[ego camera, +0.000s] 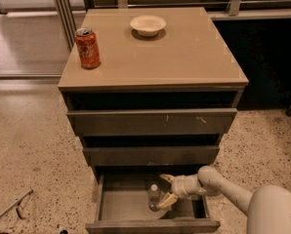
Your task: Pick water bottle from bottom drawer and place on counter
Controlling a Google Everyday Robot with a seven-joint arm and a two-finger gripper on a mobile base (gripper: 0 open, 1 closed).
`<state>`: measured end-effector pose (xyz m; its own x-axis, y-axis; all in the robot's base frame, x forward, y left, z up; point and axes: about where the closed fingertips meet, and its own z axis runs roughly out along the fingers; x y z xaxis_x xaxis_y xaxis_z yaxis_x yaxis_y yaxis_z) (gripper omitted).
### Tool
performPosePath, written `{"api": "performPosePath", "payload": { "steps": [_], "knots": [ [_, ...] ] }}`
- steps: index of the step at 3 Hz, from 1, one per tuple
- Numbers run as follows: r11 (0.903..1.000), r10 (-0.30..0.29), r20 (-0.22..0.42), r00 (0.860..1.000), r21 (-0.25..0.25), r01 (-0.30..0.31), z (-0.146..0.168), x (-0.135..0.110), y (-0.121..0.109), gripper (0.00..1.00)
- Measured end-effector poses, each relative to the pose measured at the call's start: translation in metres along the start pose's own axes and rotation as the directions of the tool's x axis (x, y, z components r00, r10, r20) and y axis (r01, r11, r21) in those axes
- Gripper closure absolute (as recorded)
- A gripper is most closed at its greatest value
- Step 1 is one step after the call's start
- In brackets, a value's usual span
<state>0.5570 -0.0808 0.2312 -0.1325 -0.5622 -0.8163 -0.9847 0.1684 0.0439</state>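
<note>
The water bottle (154,197), small and clear with a white cap, stands upright in the open bottom drawer (111,206). My gripper (165,189) reaches into the drawer from the right and is open. One finger lies behind the bottle and the other in front of it, on its right side. The fingers do not close on the bottle. The tan counter (184,57) on top of the cabinet holds a red soda can (88,48) at the left and a white bowl (148,25) at the back.
Two upper drawers (153,122) are shut, the top one with scuffed marks. Speckled floor surrounds the cabinet, with a thin metal object (11,207) lying at the lower left. A dark wall and railing stand behind and to the right.
</note>
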Motion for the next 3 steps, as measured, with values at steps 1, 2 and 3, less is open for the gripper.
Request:
{"api": "performPosePath", "payload": {
  "steps": [1, 2, 3],
  "knots": [
    [0.9991, -0.022, 0.030, 0.999, -0.035, 0.023, 0.0250, -0.0096, -0.0009, 0.18],
    [0.9991, -0.023, 0.030, 0.999, -0.036, 0.024, 0.0256, -0.0098, -0.0012, 0.37],
    [0.9991, -0.023, 0.030, 0.999, -0.036, 0.024, 0.0256, -0.0098, -0.0012, 0.60]
  ]
}}
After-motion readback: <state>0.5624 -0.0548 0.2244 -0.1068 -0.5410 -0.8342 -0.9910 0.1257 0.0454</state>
